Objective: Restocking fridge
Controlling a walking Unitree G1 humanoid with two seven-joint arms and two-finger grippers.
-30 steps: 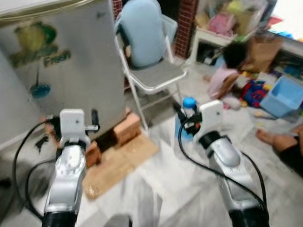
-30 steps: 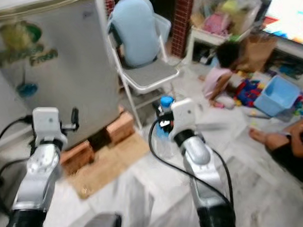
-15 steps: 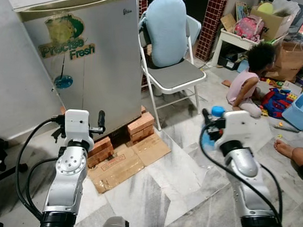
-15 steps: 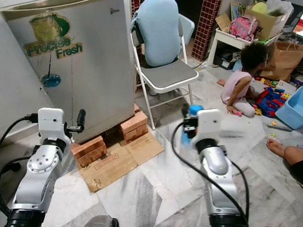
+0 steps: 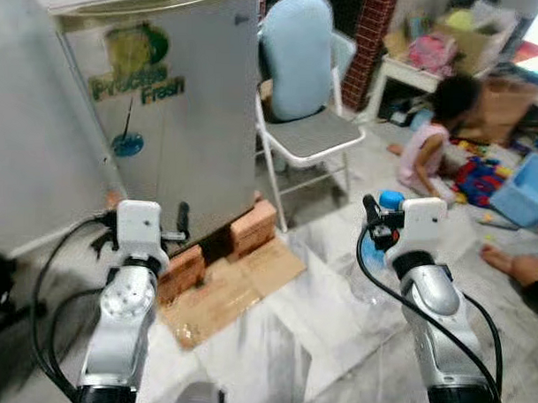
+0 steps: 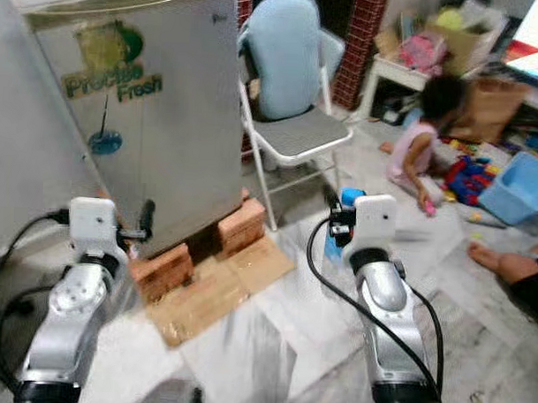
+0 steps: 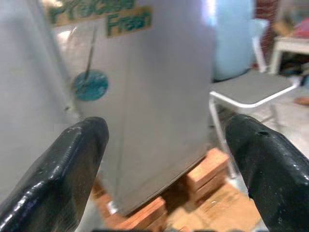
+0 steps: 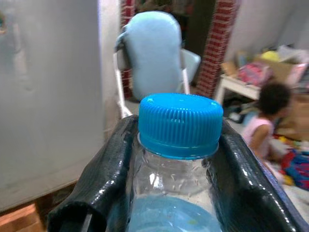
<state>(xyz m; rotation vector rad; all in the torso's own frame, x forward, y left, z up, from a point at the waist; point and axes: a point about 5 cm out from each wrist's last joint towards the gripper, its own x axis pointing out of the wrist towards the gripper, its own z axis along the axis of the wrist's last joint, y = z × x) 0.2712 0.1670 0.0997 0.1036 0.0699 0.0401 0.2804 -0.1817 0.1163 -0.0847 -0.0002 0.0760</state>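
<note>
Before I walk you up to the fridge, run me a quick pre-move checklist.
1. Bottle gripped by right gripper: ok, fingers clamp below the blue cap.
2. Left gripper free for the door: ok, open and holding nothing.
3. Fridge door: not ok, shut.
4. Floor path: not ok, bricks and cardboard at the fridge base.
5. Child sitting on the floor to the right: cannot tell if they will stay put.
</note>
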